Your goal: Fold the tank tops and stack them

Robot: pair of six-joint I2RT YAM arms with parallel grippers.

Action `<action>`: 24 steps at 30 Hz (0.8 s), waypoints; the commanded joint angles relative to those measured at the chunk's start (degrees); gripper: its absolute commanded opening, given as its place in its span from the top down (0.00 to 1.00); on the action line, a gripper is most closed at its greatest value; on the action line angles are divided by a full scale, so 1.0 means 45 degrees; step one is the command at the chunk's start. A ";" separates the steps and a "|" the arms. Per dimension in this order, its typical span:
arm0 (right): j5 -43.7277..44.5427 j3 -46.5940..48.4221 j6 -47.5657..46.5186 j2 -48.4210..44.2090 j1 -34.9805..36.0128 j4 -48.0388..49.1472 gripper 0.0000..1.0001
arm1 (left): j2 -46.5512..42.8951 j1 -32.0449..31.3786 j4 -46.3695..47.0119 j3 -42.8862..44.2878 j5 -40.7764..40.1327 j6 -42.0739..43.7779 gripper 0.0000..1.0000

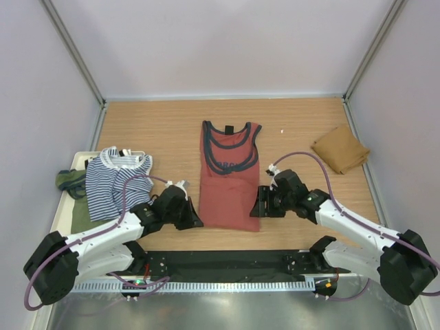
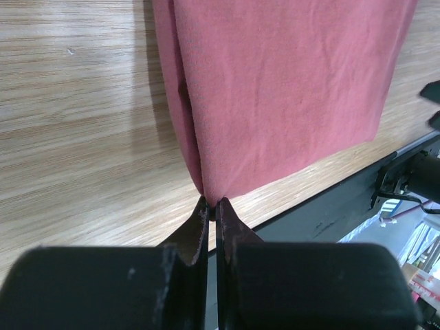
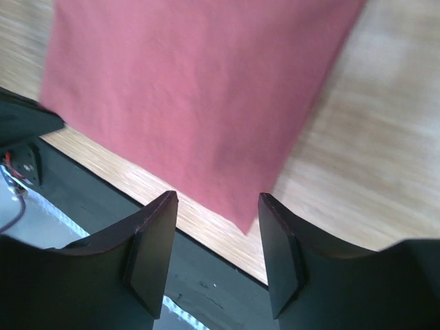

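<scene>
Working the red top (image 1: 229, 180), flat at mid-table, hem nearest the arms; left gripper (image 2: 212, 204) jaws together, seemingly pinching the hem's left corner; right gripper (image 3: 216, 198) jaws apart, straddling the right corner, gripping nothing; next, probably: closing there, then carrying both corners toward the neckline.
</scene>
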 commanded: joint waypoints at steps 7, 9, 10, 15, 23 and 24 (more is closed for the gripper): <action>-0.0293 -0.2205 0.1673 -0.2037 0.0288 0.0477 0.39 | 0.0025 0.0072 0.0595 -0.0206 0.0403 0.0023 1.00; -0.0411 -0.2245 0.1711 -0.1746 0.0288 0.0672 0.42 | 0.0026 0.0072 0.0654 -0.0186 0.0442 0.0023 1.00; -0.0508 -0.2342 0.1731 -0.1647 0.0308 0.1002 0.43 | 0.0026 0.0053 0.0673 -0.0186 0.0443 0.0023 1.00; -0.0977 -0.2616 0.1887 -0.0788 0.0386 0.1961 0.50 | -0.0091 0.0072 0.0654 -0.0245 0.0501 -0.0035 1.00; -0.1309 -0.3007 0.2297 -0.0689 0.0620 0.2607 0.67 | -0.0013 0.0072 0.0752 -0.0362 0.0520 -0.0055 1.00; -0.1348 -0.3046 0.2278 -0.0650 0.0659 0.2684 0.72 | 0.0006 0.0053 0.0752 -0.0362 0.0559 -0.0074 1.00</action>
